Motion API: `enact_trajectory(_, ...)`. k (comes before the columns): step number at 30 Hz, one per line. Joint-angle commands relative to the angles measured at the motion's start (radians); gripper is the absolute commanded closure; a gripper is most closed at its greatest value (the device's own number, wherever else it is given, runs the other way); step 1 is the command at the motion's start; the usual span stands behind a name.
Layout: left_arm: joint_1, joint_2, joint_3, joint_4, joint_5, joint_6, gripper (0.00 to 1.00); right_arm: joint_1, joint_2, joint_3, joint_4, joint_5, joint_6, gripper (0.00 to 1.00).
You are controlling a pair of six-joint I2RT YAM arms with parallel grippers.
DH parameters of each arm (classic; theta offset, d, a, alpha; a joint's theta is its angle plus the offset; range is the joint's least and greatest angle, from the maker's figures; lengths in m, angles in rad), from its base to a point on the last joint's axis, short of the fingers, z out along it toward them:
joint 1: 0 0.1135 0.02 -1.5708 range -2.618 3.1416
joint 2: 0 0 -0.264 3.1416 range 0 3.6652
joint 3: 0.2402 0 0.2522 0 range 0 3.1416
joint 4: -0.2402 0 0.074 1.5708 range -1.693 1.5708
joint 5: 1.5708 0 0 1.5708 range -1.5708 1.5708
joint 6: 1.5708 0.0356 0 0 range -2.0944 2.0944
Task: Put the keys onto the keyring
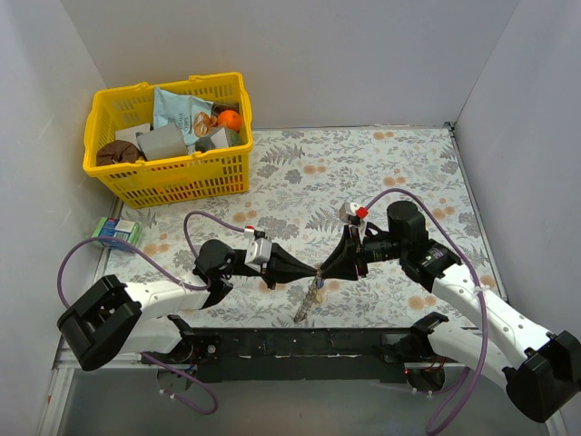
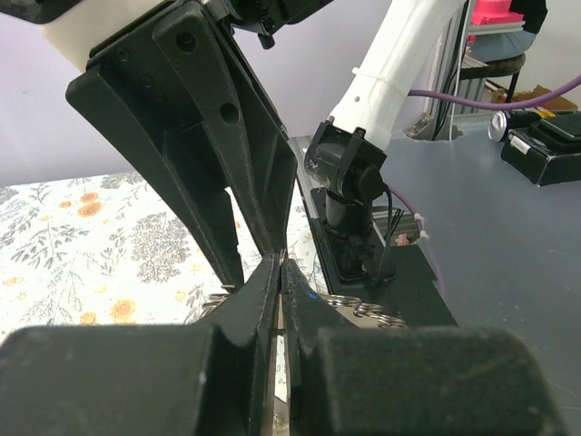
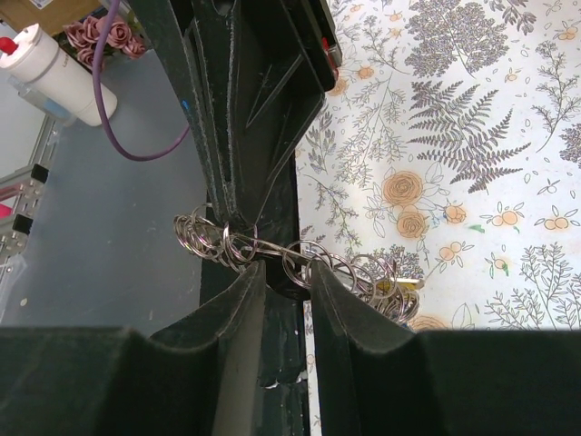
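Soft, even light falls from above. The overhead view is bright and sharp, with only faint shadows under the arms on the floral surface (image 1: 381,163). In the wrist views, the near fingers (image 2: 408,381) along the bottom edge are blurred, dark and featureless. The keyring (image 3: 300,259) shows small glints on its loops.

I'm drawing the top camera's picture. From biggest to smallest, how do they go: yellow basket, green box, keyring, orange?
1. yellow basket
2. green box
3. keyring and orange look about alike, so I won't rank them.
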Motion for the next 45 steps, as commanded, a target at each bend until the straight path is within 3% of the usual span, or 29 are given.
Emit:
enact_trajectory(1, 0.002, -0.008, 0.053, 0.052, -0.016, 0.0, 1.0, -0.003, -0.015, 0.034, 0.038, -0.016, 0.012, 0.66)
enact_trajectory(14, 0.005, -0.012, 0.066, 0.052, -0.048, -0.002, 1.0, -0.003, -0.028, 0.068, 0.008, 0.001, 0.006, 0.69)
enact_trajectory(27, 0.022, -0.06, 0.054, 0.017, -0.028, 0.02, 1.0, -0.026, -0.079, 0.178, -0.164, 0.183, -0.074, 0.71)
enact_trajectory(32, 0.026, -0.08, 0.057, 0.003, -0.022, 0.028, 1.0, -0.033, -0.074, 0.206, -0.14, 0.072, -0.057, 0.67)
enact_trajectory(35, 0.028, -0.077, 0.063, 0.014, -0.005, 0.025, 1.0, -0.035, -0.055, 0.197, -0.103, -0.026, -0.045, 0.55)
enact_trajectory(45, 0.031, -0.092, 0.078, 0.008, 0.007, 0.017, 1.0, -0.035, -0.022, 0.186, -0.105, -0.125, -0.048, 0.58)
